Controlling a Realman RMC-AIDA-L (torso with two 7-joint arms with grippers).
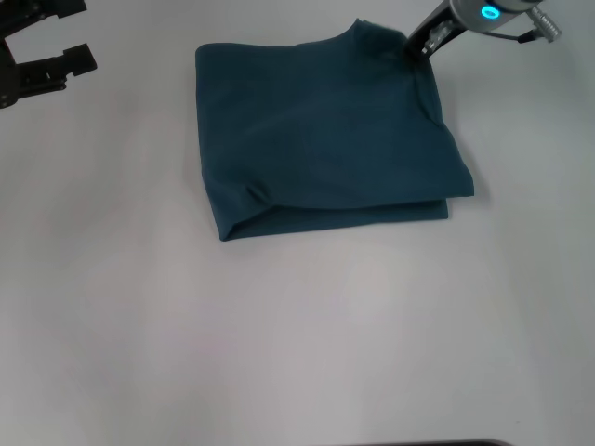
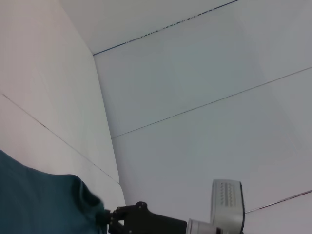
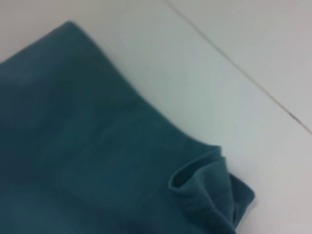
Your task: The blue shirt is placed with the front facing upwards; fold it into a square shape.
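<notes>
Blue shirt [image 1: 325,139] lies folded into a near-square stack on the white surface [image 1: 279,344]. No lettering or collar label shows; only plain back fabric faces up. A lower layer peeks out along the near edge.

Right gripper [image 1: 416,48] sits at the shirt's far right corner, where the cloth bunches; its fingers are pinching that corner. The arm is cut off by the frame edge. The right wrist view shows the puckered corner fold [image 3: 209,185] only, no fingers.

Left gripper [image 1: 42,56] is well left of the shirt, touching nothing, fingers spread, partly cut off.
</notes>
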